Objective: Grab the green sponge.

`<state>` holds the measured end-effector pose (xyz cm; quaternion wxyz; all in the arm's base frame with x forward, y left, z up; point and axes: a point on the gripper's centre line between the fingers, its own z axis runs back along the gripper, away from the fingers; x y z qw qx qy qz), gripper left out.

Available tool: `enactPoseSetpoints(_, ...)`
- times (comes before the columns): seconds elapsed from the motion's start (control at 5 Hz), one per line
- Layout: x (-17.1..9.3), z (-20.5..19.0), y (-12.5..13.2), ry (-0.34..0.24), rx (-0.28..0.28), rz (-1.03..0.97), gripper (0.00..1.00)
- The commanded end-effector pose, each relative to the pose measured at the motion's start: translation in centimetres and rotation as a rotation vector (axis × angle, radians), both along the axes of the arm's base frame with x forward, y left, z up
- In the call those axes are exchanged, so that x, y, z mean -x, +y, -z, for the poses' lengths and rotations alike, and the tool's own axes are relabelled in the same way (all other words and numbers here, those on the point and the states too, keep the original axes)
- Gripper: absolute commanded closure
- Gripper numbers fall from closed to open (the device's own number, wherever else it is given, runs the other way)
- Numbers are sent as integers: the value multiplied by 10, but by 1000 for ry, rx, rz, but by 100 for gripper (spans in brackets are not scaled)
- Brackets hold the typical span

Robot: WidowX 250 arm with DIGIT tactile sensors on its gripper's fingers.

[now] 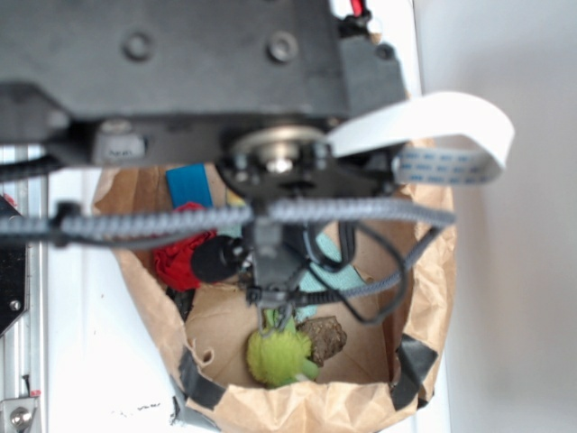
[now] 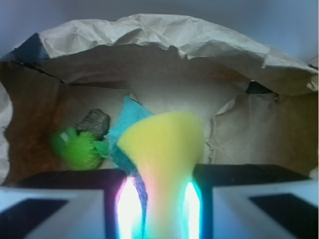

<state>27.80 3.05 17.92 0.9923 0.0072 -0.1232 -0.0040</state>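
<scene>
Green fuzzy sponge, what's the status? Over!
Gripper shut on yellow foam wedge, wrong thing. Fuzzy lime-green sponge loose in brown paper bag, beside grey-brown lump. Teal cloth next to it.

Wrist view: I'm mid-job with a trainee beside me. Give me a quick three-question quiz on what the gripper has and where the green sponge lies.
1. True or false: the gripper is shut on the green sponge.
2. What does the gripper pinch? A) yellow foam wedge B) a spoon C) nothing
3. Fill in: in the wrist view, the green sponge lies to the ____ of the wedge.
Key: 1 false; 2 A; 3 left.
</scene>
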Motion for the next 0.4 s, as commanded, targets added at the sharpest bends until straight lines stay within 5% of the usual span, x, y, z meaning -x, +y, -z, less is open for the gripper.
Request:
enactPoseSetpoints(0.0,-3,-26,1,-34,-62,-19,100)
enactPoseSetpoints(0.2,-4,-23,0,-47,-68,-26,100)
